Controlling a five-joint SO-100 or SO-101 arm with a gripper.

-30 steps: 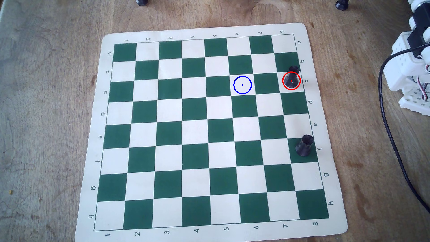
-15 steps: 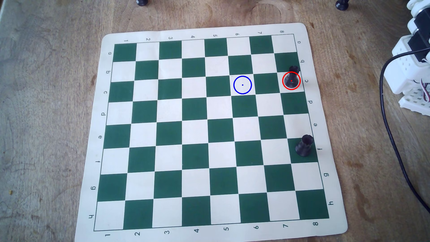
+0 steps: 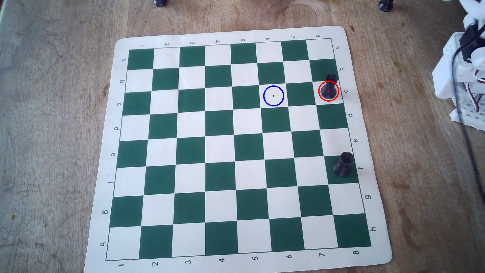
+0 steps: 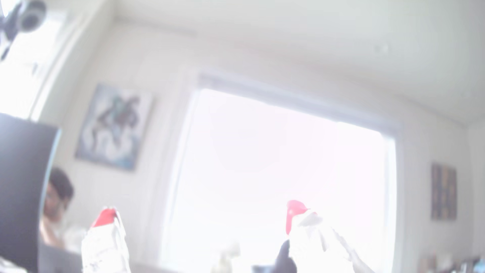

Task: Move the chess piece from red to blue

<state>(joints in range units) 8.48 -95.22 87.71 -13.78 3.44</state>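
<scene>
In the overhead view a small black chess piece (image 3: 328, 88) stands upright inside the red circle (image 3: 319, 91) on a white square at the board's right edge. The blue circle (image 3: 264, 96) marks an empty white square two squares to its left. A near-identical black piece (image 3: 343, 164) stands lower on the right edge. The arm's white body (image 3: 462, 65) sits off the board at the right; its fingers do not show there. In the wrist view my gripper (image 4: 200, 216) points up at the room, its white, red-tipped fingers (image 4: 105, 219) wide apart and empty.
The green and white chess mat (image 3: 236, 147) lies on a wooden table (image 3: 52, 131). A black cable (image 3: 464, 126) runs down beside the arm. Two dark feet (image 3: 160, 2) stand at the top edge. The wrist view shows a bright window (image 4: 275, 170) and a person (image 4: 56, 204).
</scene>
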